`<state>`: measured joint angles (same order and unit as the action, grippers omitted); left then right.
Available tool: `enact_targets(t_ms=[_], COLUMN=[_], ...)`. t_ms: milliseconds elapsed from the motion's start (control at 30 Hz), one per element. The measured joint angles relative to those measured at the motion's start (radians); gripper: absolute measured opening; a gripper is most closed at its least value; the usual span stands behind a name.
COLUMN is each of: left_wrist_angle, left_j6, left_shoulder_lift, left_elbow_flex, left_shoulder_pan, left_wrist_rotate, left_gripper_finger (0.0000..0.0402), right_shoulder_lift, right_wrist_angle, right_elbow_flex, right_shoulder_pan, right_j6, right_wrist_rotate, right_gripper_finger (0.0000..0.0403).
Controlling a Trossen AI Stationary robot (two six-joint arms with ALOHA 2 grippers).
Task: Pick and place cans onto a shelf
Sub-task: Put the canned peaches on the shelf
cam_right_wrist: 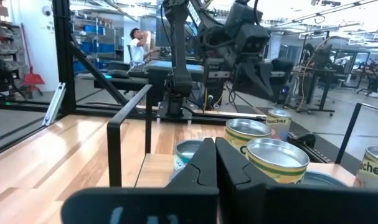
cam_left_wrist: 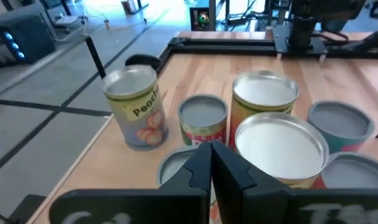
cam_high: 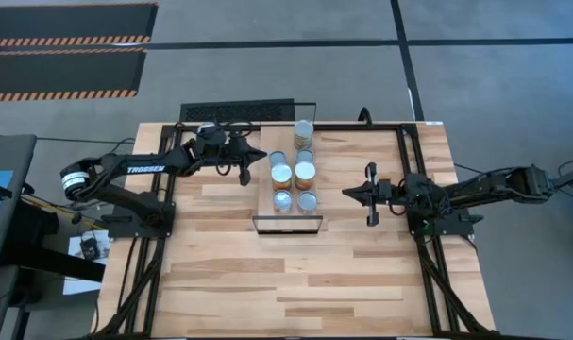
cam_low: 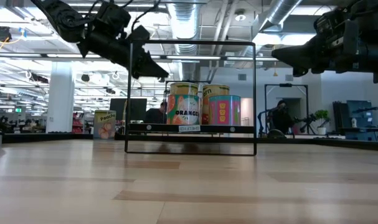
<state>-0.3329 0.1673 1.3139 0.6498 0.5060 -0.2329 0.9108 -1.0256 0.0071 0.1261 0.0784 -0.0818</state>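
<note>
The shelf (cam_high: 264,189), a light-wood plank in a thin black frame, stands at the table's middle. Several cans (cam_high: 306,175) stand on it in two rows, and they also show in the left wrist view (cam_left_wrist: 282,146) and the right wrist view (cam_right_wrist: 277,158). A peaches can (cam_high: 304,132) stands upright on the plank's far end; it also shows in the left wrist view (cam_left_wrist: 136,115). My left gripper (cam_high: 260,156) is shut and empty, in the air at the shelf's left side. My right gripper (cam_high: 347,192) is shut and empty, in the air right of the shelf.
Black rails (cam_high: 413,179) run along the table's left and right sides, where the arm bases stand. The shelf's frame (cam_low: 255,93) rises as a tall black rectangle above the plank. Bare slatted tabletop (cam_high: 295,283) lies between the shelf and the near edge.
</note>
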Motion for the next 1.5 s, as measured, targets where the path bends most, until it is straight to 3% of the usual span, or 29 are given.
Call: enact_targets(t_ms=[167,400,567,733,900,1233,1500], left_wrist_angle=[0.084,0.413,0.702,0.869,0.989,1.096,1.095], left_j6=[-0.005,-0.026,-0.155,-0.196,-0.125,0.026,0.066], left_shoulder_lift=[-0.097,-0.271,-0.301,-0.263,-0.188,0.014,0.156], left_elbow_flex=[0.000,0.000,0.035,0.114,0.203,0.336,0.367], left_shoulder_pan=[0.000,0.004,0.077,0.181,0.253,0.308,0.317], left_wrist_rotate=[0.022,0.282,0.366,0.369,0.336,0.356,0.544], left_gripper_finger=[0.0000,0.0000,0.0000,0.0000,0.0004,0.0091,0.0130], right_shoulder_lift=[0.000,0.000,0.000,0.000,0.000,0.000,0.000], right_wrist_angle=[0.000,0.020,0.023,0.023,0.023,0.045,0.049], right_elbow_flex=[0.000,-0.001,-0.001,-0.002,-0.001,0.008,0.009], right_shoulder_pan=[0.000,0.001,0.001,0.001,0.001,0.001,0.001], right_j6=[0.000,0.001,0.005,0.005,0.004,0.001,0.005], right_wrist_rotate=[0.001,0.005,0.027,0.028,0.031,0.031,0.030], right_gripper_finger=[0.0004,0.0004,0.0005,0.0005,0.0005,0.0005,0.0005])
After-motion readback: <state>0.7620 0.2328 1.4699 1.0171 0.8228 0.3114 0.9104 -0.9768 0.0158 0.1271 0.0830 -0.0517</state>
